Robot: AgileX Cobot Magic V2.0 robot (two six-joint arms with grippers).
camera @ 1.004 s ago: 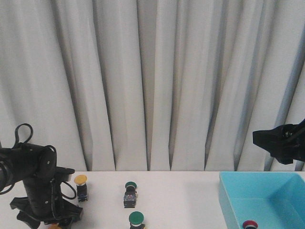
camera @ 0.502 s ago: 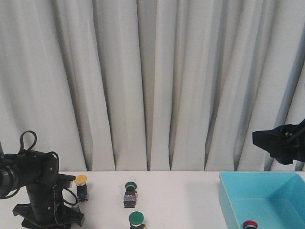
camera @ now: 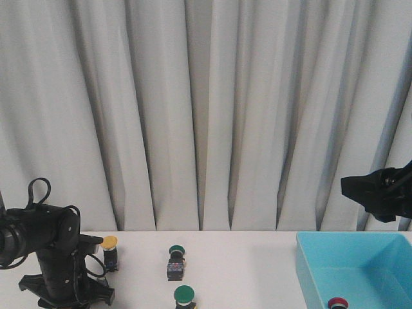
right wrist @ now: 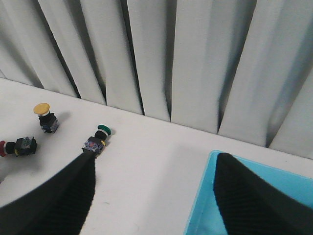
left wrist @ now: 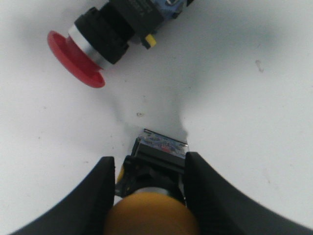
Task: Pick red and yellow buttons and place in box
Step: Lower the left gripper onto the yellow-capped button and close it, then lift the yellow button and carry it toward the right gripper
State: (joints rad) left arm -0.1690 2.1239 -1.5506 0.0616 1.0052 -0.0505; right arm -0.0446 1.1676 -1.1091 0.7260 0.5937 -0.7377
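In the left wrist view my left gripper [left wrist: 149, 161] is shut on a yellow button [left wrist: 151, 215], its fingers against both sides of the dark body, low over the white table. A red button [left wrist: 88, 54] lies on its side just beyond it. In the front view my left arm [camera: 58, 257] points down at the near left; a second yellow button [camera: 110, 243] stands beside it. The light-blue box [camera: 309, 270] sits at the right with a red button [camera: 337, 303] inside. My right gripper [right wrist: 156, 161] is open and empty, held high near the box [right wrist: 205, 196].
Two green-capped switches [camera: 176, 252] [camera: 185, 295] stand mid-table. The right wrist view also shows the standing yellow button [right wrist: 41, 108], one green switch [right wrist: 100, 133] and the lying red button [right wrist: 5, 147]. A white curtain [camera: 206, 109] hangs behind the table.
My left arm has sunk lower. The orange cap that showed under it at the front view's bottom edge is now hidden. The right arm has not moved.
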